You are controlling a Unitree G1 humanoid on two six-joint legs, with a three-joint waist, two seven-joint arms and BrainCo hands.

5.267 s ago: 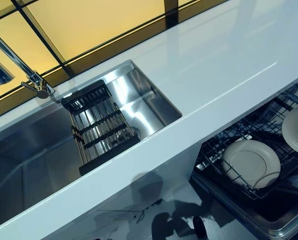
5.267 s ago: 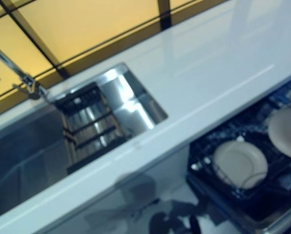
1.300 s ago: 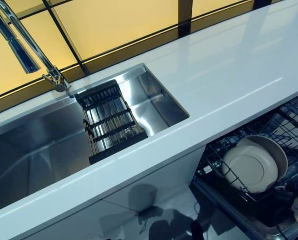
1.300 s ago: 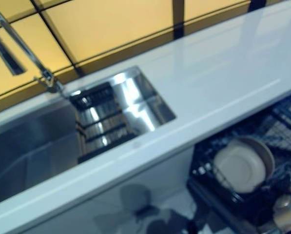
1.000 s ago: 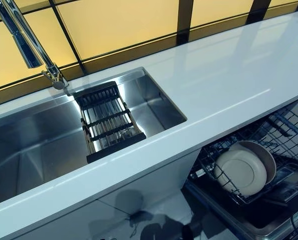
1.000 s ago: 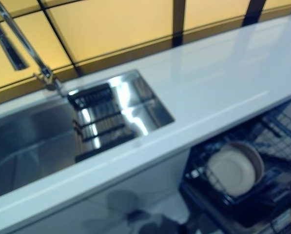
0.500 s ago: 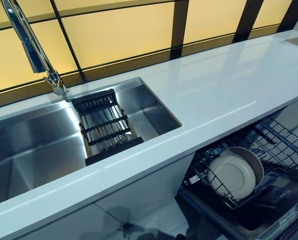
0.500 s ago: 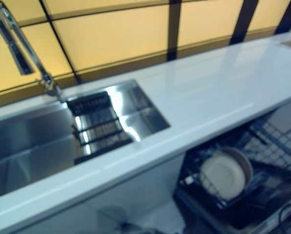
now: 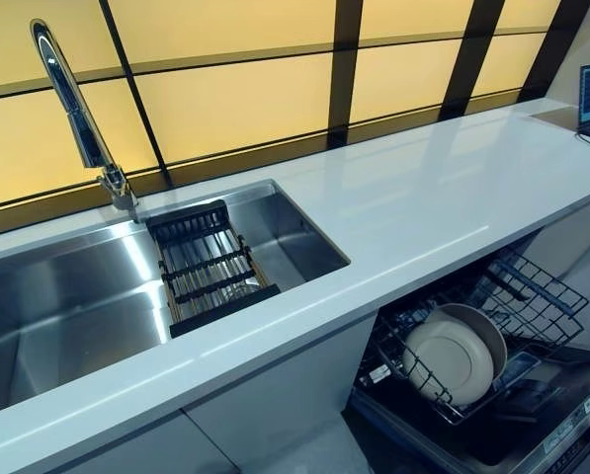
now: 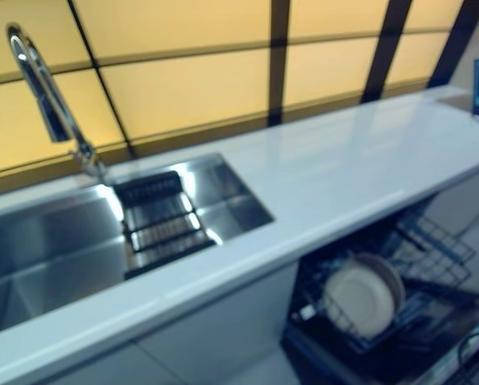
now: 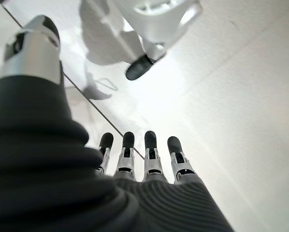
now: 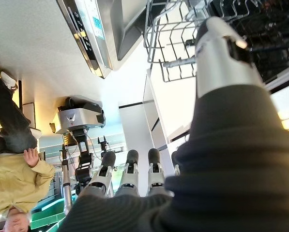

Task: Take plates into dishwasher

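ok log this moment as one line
plates: upright in dishwasher rack | left robot hand: open, empty | right robot hand: open, empty | sink: no plates seen

Warm yellow light glows from the big wall panels (image 9: 225,99) behind the counter (image 9: 443,188). The white counter shines and carries a long bright streak. The metal sink (image 9: 67,296) has bright white glints, mostly beside the dark rack (image 9: 210,267). The tap (image 9: 72,109) shines too. Under the counter it is dim, and the dishwasher basket (image 9: 512,306) sits in shade, yet the pale plates (image 9: 451,355) stand out. The left eye view is sharp. The right eye view is soft and blurry all over. In the left wrist view the floor (image 11: 241,87) is very bright, with grey shadows.
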